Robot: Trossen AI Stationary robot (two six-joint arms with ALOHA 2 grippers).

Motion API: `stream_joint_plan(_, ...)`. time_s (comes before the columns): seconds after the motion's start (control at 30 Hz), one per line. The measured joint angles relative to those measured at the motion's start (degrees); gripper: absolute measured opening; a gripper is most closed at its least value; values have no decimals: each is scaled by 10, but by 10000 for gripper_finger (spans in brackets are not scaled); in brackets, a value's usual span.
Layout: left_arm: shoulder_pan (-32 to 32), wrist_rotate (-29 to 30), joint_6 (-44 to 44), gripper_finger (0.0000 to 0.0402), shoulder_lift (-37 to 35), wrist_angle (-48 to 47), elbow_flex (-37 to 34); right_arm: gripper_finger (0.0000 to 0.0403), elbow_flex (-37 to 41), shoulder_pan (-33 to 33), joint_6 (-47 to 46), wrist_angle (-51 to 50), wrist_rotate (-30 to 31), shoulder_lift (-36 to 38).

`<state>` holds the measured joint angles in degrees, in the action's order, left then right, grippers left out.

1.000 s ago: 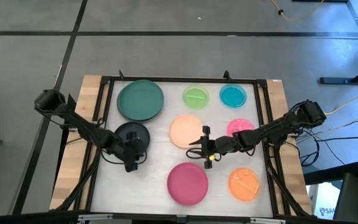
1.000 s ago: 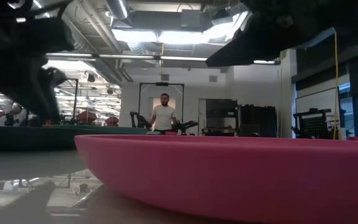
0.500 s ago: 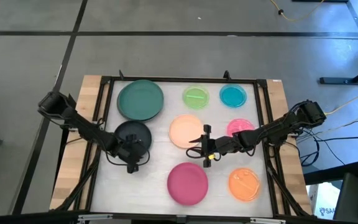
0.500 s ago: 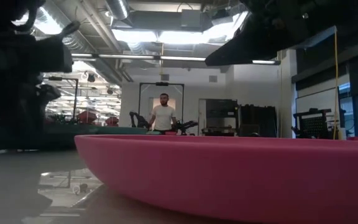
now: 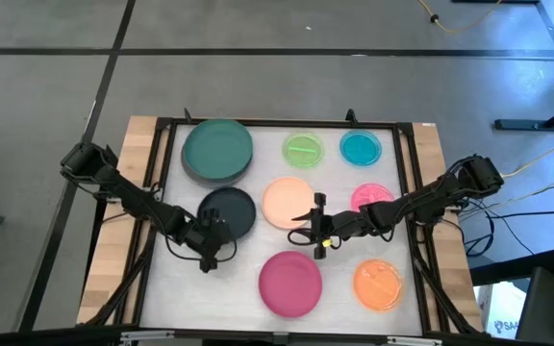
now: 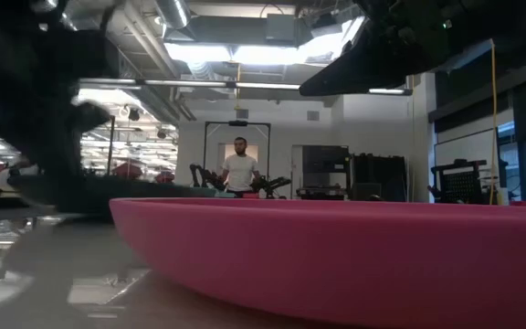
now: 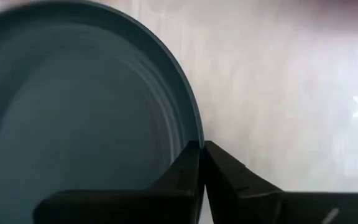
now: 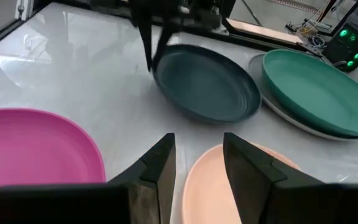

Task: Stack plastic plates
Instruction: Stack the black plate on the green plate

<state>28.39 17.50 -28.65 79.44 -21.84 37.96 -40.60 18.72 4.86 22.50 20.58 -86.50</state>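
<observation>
Our left hand pinches the black plate by its rim, held at the worktop's nine o'clock, next to carry toward the teal plate at eleven; our right hand waits, fingers parted, at centre.

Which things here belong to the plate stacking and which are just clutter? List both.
Job:
teal plate on grey plate
black plate, pinched at its rim by left gripper
peach plate
magenta plate
orange plate
pink plate
green plate
cyan plate
right gripper

Clutter:
person in the room behind
</observation>
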Motion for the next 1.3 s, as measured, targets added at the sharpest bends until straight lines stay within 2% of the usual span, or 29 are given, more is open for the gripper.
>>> stream_joint_plan(0.23, 35, 63, 7, 4, 0, -57, 53, 127, 0, 0, 0, 5, 22, -8)
stream_joint_plan(0.47, 47, 192, 8, 4, -1, -156, 96, 127, 0, 0, 0, 11, 25, -9)
stream_joint_plan(0.57, 36, 250, 8, 4, -4, -194, 100, 127, 0, 0, 0, 16, 26, -9)
stream_joint_plan(0.73, -23, 282, 12, 4, -14, -255, 100, 127, 0, 0, 0, 17, 26, -9)
stream_joint_plan(0.97, -158, 272, 91, 4, -24, -261, 100, 127, 0, 0, 0, 17, 26, -9)
stream_joint_plan(1.17, -295, 204, 204, 4, -24, -206, 80, 127, 0, 0, 0, 15, 26, -9)
stream_joint_plan(1.3, -377, 137, 272, 4, -24, -125, 50, 127, 0, 0, 0, 14, 26, -9)
